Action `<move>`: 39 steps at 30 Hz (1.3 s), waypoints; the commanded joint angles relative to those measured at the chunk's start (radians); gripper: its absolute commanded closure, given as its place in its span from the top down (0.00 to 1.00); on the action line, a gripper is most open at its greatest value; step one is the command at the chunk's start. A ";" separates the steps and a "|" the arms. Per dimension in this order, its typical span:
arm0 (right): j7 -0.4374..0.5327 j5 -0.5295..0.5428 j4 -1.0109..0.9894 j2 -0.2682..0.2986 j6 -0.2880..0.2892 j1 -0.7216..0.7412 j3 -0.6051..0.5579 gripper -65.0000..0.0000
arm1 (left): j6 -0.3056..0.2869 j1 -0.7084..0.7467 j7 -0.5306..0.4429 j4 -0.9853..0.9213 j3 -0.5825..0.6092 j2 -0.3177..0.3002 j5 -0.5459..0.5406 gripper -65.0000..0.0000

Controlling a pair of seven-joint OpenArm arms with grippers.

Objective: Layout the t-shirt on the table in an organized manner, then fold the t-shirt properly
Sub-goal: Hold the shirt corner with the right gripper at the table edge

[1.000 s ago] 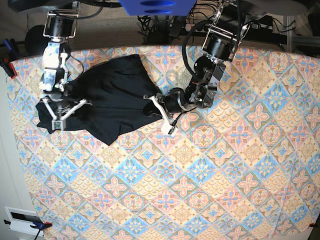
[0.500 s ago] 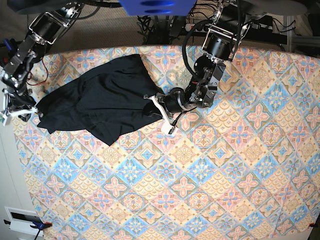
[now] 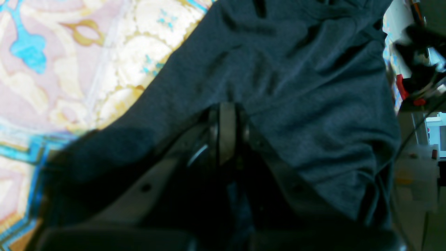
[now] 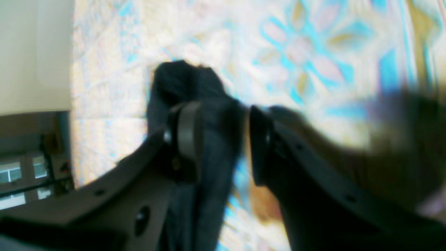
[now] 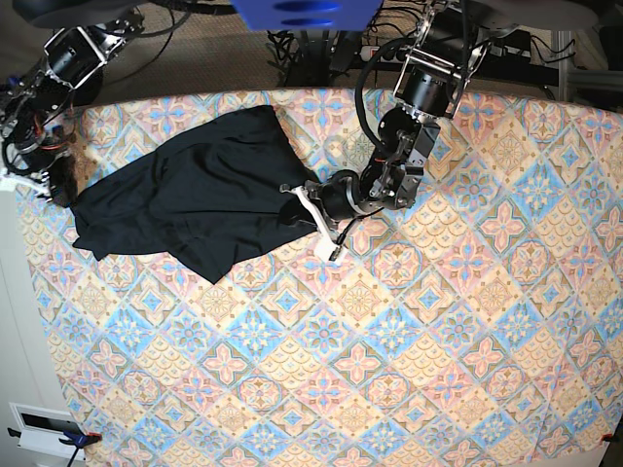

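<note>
The black t-shirt (image 5: 195,190) lies spread across the far-left part of the patterned table (image 5: 409,331), still creased. My left gripper (image 5: 302,200) is low at the shirt's right corner and shut on its fabric. In the left wrist view its closed fingers (image 3: 227,118) pinch the dark cloth (image 3: 296,69). My right gripper (image 5: 49,183) is at the table's left edge, by the shirt's left end. In the blurred right wrist view its jaws (image 4: 221,139) stand apart, with nothing between them and the black fabric (image 4: 188,83) on the table below.
A white box (image 5: 44,428) sits off the table's near-left corner. Cables and the arm mounts (image 5: 321,39) crowd the far edge. The table's left edge runs just beside my right gripper.
My right arm swung from over the shirt out to the table's left edge, leaving the shirt's left end where it lay, and its jaws opened. The left arm has not moved.
</note>
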 commanded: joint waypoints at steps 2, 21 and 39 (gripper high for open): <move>0.008 0.008 0.005 0.025 0.010 0.010 0.002 0.33 | 0.068 0.012 0.070 -0.017 -0.001 -0.016 0.098 0.00; 0.008 -0.087 0.007 0.020 0.011 0.010 -0.044 0.33 | 0.068 0.012 0.072 -0.017 -0.003 -0.014 0.098 0.00; -0.041 -0.065 0.007 -0.023 0.043 0.013 -0.056 0.43 | 0.068 0.010 0.069 -0.017 -0.003 -0.013 0.099 0.00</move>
